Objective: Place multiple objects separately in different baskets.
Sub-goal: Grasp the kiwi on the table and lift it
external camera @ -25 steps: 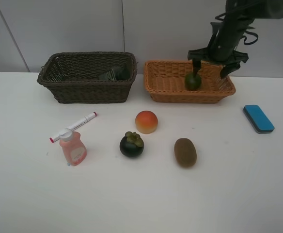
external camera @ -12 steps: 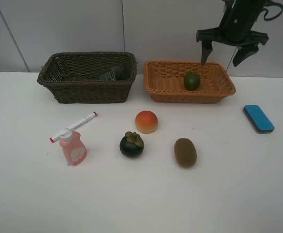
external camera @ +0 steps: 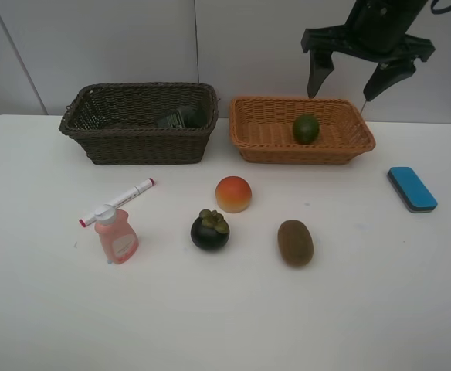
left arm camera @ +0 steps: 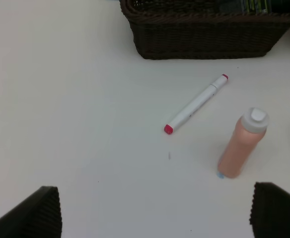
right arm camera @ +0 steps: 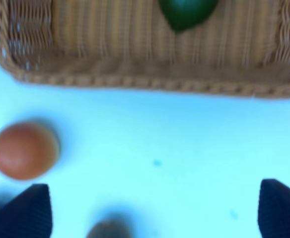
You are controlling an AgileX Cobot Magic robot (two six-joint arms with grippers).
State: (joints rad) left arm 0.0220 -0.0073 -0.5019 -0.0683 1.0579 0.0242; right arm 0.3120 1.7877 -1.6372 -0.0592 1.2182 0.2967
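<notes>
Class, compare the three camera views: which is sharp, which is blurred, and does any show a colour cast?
Exterior high view: sharp, evenly lit, only soft shadows under the mangosteen. Left wrist view: fairly sharp, the marker crisp. Right wrist view: blurred throughout, peach and green fruit smeared, white table tinted blue.

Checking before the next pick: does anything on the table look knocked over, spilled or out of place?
Nothing stands out. The pink bottle stands upright, the marker lies flat near it, nothing is spilled, and the green fruit sits inside the light wicker basket.
</notes>
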